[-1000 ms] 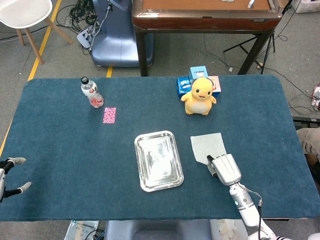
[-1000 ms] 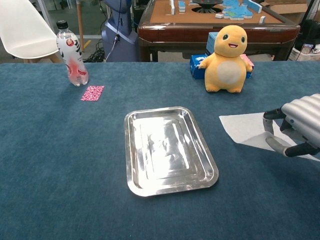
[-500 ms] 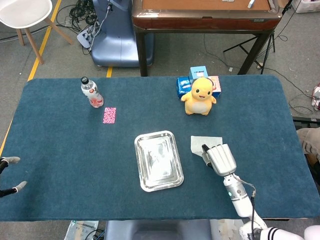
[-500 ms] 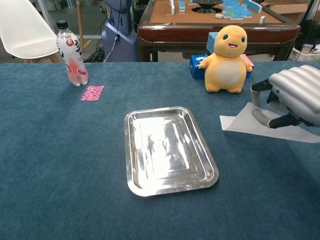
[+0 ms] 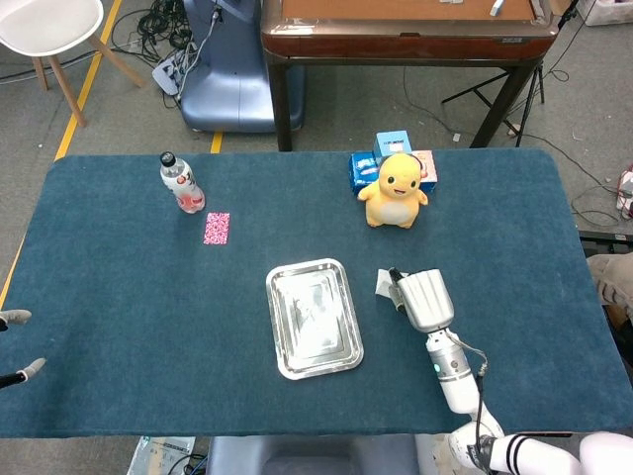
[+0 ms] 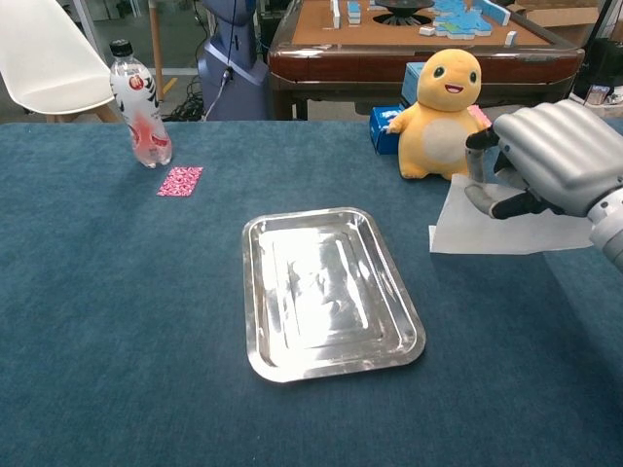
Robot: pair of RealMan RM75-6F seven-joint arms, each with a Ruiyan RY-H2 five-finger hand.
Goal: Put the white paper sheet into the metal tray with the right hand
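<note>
**White sheet partly lifted off the table, right of the tray**

White paper sheet (image 6: 492, 226) is pinched by the right hand (image 6: 545, 161), partly lifted off the blue table (image 5: 119, 297), just right of the metal tray (image 6: 329, 292). From the head view we see the hand covering most of the sheet. Of the left hand (image 5: 15, 346) only fingertips, spread apart, show at the frame edge; nothing lies between them.
</note>
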